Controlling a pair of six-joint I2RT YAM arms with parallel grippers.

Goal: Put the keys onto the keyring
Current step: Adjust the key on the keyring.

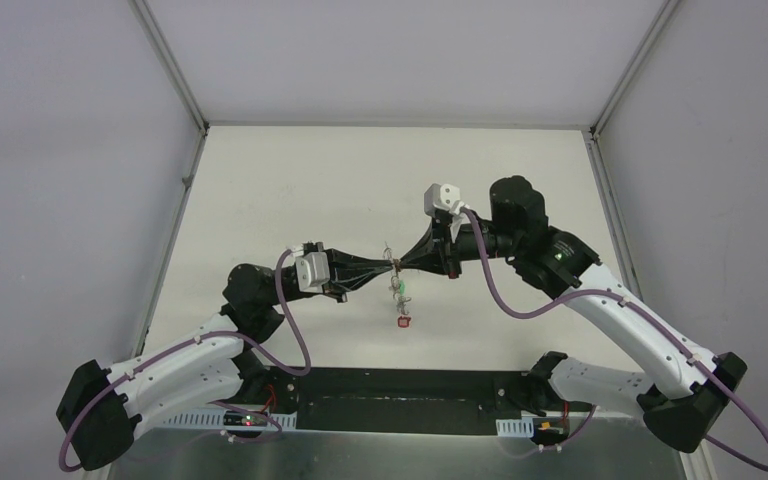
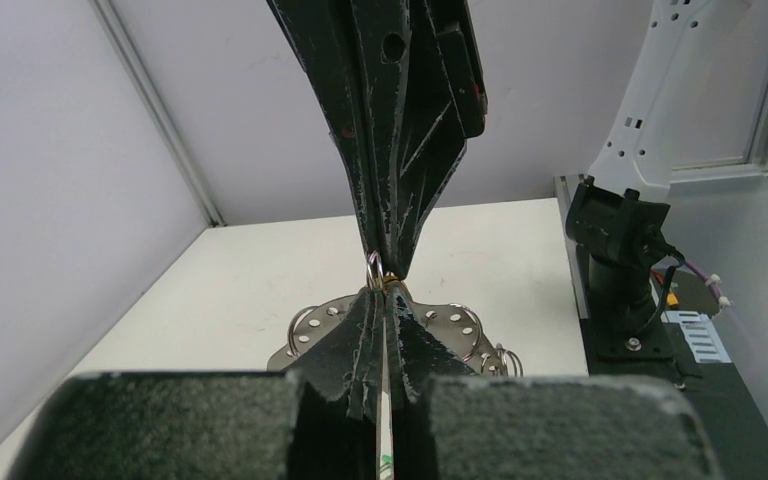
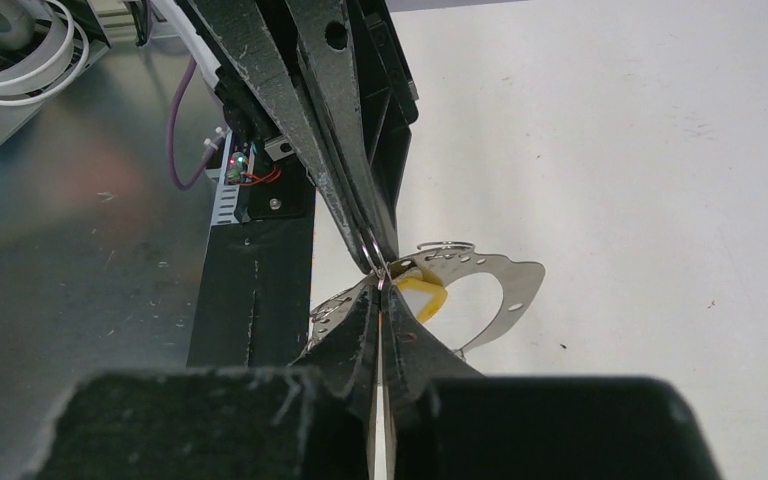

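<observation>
My two grippers meet tip to tip above the middle of the table. The left gripper (image 1: 388, 267) (image 2: 384, 292) is shut on the keyring (image 2: 310, 326), a thin silvery perforated band that curves out on both sides behind its fingertips. The right gripper (image 1: 407, 264) (image 3: 381, 287) is shut, pinching a small wire ring (image 3: 371, 249) at the meeting point. A key's yellow tag (image 3: 423, 297) sits right beside its tips, in front of the keyring (image 3: 516, 287). A green tag (image 1: 397, 289) hangs below the tips. The key blades are hidden.
A small red item (image 1: 403, 322) hangs or lies under the tips; I cannot tell which. A black base plate (image 1: 400, 385) and the arm mounts line the near edge. Grey walls enclose the white table (image 1: 290, 190) at left, right and back.
</observation>
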